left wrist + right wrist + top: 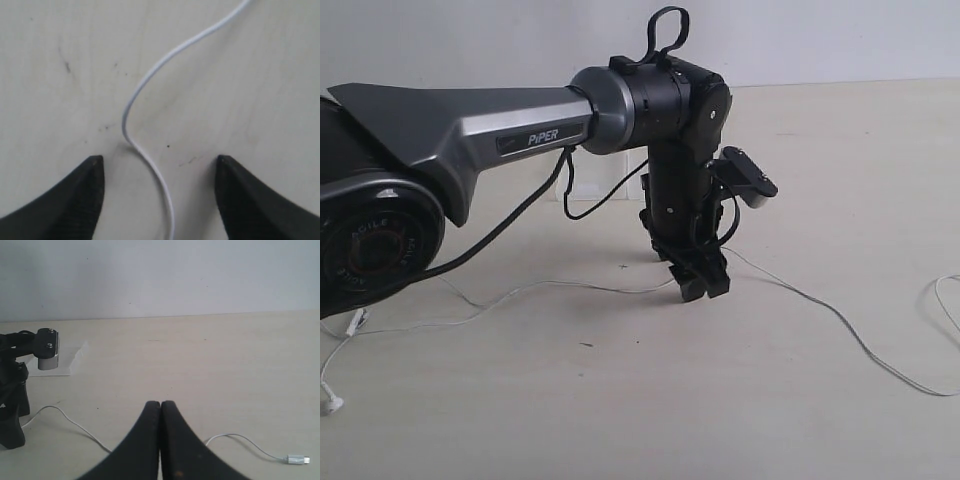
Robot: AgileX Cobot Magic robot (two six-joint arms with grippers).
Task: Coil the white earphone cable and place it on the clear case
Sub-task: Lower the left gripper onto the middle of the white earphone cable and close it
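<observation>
The white earphone cable (790,288) lies spread out across the pale table, from the earbuds (332,404) at the near left to a loop at the right edge. My left gripper (698,288) points down at the table mid-way along it. In the left wrist view the left gripper (159,167) is open, with the cable (145,80) lying flat between its fingers and touching neither. My right gripper (160,407) is shut on nothing and held above the table. The cable's plug (297,459) lies just past it. The clear case (75,357) lies flat behind the left arm.
The left arm's big grey link (470,120) and black hoses (520,215) fill the left of the exterior view. The left arm's wrist (12,390) stands between the right gripper and the case. A white wall bounds the table's far edge.
</observation>
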